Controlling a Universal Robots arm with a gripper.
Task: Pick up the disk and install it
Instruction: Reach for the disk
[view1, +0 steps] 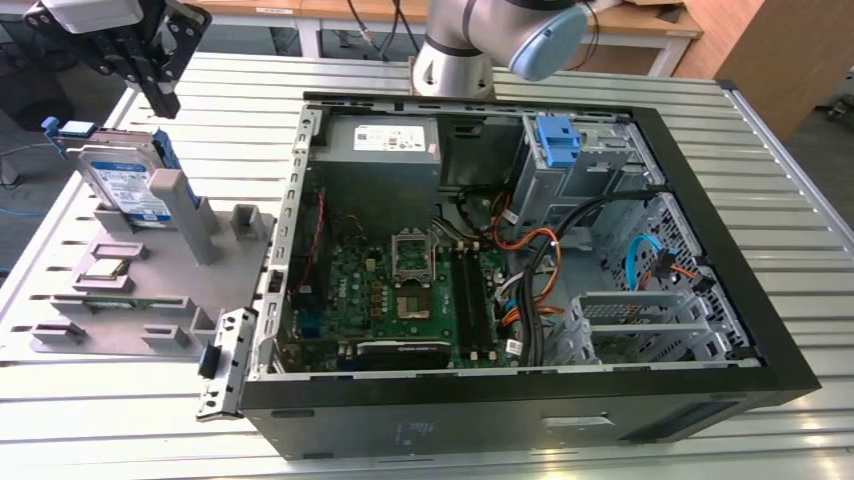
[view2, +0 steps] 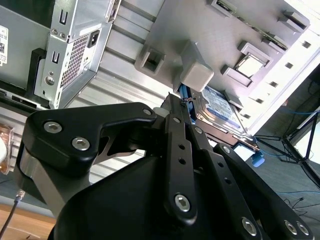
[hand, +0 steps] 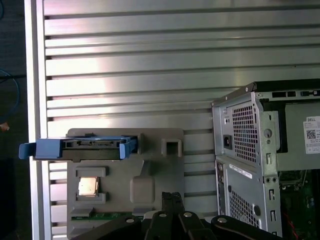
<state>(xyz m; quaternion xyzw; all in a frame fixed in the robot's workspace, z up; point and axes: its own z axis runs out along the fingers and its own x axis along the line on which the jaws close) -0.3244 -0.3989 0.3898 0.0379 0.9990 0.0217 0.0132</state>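
Note:
The disk (view1: 127, 185) stands on edge in a slot of the grey fixture (view1: 160, 300), at the exterior view's left. It is silver with a blue-and-white label and blue rails. My gripper (view1: 163, 105) hangs just above and slightly behind its upper end, apart from it. The black fingers are drawn together with nothing between them. In the second wrist view the fingertips (view2: 175, 100) point toward the disk (view2: 220, 107) beside a grey post. In the first wrist view the disk (hand: 80, 149) appears edge-on beyond the gripper (hand: 172, 197).
An open computer case (view1: 747, 330) lies on the slatted metal table (view1: 240, 100), with its motherboard (view1: 400, 290), grey power-supply box (view1: 380, 150) and a lighter-blue bracket (view1: 561, 140) inside. The fixture also carries a processor chip (view1: 107, 270). The arm's base (view1: 454, 60) stands behind the case.

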